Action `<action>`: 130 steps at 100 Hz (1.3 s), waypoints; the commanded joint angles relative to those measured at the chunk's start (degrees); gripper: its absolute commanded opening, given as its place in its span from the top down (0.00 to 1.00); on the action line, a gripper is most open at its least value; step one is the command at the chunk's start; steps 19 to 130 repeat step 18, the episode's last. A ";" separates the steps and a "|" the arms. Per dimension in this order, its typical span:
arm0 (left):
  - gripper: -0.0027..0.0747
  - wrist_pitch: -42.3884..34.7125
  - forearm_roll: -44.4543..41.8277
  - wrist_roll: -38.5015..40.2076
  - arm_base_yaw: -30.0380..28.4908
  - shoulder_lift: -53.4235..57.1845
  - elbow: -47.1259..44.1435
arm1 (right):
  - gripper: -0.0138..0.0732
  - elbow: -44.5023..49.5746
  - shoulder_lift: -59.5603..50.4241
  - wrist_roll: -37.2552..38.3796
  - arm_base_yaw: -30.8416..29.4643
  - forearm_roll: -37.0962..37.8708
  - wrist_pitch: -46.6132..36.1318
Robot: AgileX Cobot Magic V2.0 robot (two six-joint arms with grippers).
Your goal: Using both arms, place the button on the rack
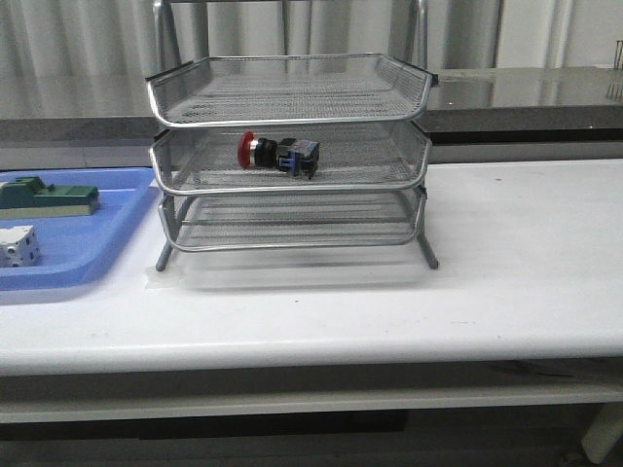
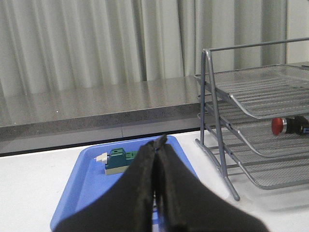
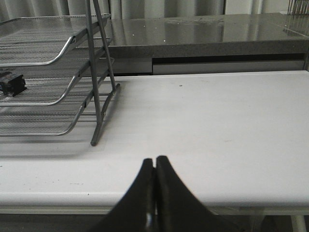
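— While our left claw point(image 2: 157, 145) hangs above the near end of the blue tray point(image 1: 92, 258), what do we have on that side?

— We see its two fingers pressed flat together with nothing between them. Just beyond the tips, in the tray, lies the green block point(image 2: 119, 160) with a small white piece touching its end. A white cube-like part point(image 1: 19, 246) shows in the front view, nearer to us in the same tray.

— And moving right from that claw?

— We come to the rack point(image 1: 289, 156), standing on the white table point(image 1: 516, 263) just beside the tray. It has three mesh tiers. From the left claw it stands ahead and to the right, well clear of the fingers.

— Where is the button point(image 1: 277, 153)?

— We find it lying on its side in the middle tier, red head toward the tray side and blue block toward the other side. Neither claw touches it.

— And our right claw point(image 3: 155, 166)?

— We see it closed tight too, fingers meeting along one seam, holding nothing. It hovers over bare table, with the rack's leg ahead and to its left, well apart. Only the button's dark rear end shows from there.
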State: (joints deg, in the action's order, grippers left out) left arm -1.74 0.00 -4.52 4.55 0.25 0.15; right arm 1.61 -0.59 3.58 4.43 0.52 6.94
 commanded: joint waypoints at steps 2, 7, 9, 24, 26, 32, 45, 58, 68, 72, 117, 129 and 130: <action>0.99 -4.18 0.34 0.71 0.00 1.85 -3.21 | 0.91 -1.07 -1.16 -0.06 -0.26 0.37 -4.94; 0.99 -4.18 0.34 0.71 0.00 1.85 -3.21 | 0.91 -1.07 -1.16 -0.06 -0.26 0.37 -4.94; 0.99 -4.18 0.34 0.71 0.00 1.85 -3.21 | 0.91 -1.07 -1.16 -0.06 -0.26 0.37 -4.94; 0.99 -4.18 0.34 0.71 0.00 1.85 -3.21 | 0.91 -1.07 -1.16 -0.06 -0.26 0.37 -4.94; 0.99 -4.18 0.34 0.71 0.00 1.85 -3.21 | 0.91 -1.07 -1.16 -0.06 -0.26 0.37 -4.94; 0.99 -4.18 0.34 0.71 0.00 1.85 -3.21 | 0.91 -1.07 -1.16 -0.06 -0.26 0.37 -4.94; 0.99 -4.18 0.34 0.71 0.00 1.85 -3.21 | 0.91 -1.07 -1.16 -0.06 -0.26 0.37 -4.94; 0.99 -4.18 0.34 0.71 0.00 1.85 -3.21 | 0.91 -1.07 -1.16 -0.06 -0.26 0.37 -4.94; 0.99 -4.18 0.34 0.71 0.00 1.85 -3.21 | 0.91 -1.07 -1.16 -0.06 -0.26 0.37 -4.94; 0.99 -4.18 0.34 0.71 0.00 1.85 -3.21 | 0.91 -1.07 -1.16 -0.06 -0.26 0.37 -4.94; 0.99 -4.18 0.34 0.71 0.00 1.85 -3.21 | 0.91 -1.07 -1.16 -0.06 -0.26 0.37 -4.94; 0.99 -4.18 0.34 0.71 0.00 1.85 -3.21 | 0.91 -1.07 -1.16 -0.06 -0.26 0.37 -4.94; 0.99 -4.18 0.34 0.71 0.00 1.85 -3.21 | 0.91 -1.07 -1.16 -0.06 -0.26 0.37 -4.94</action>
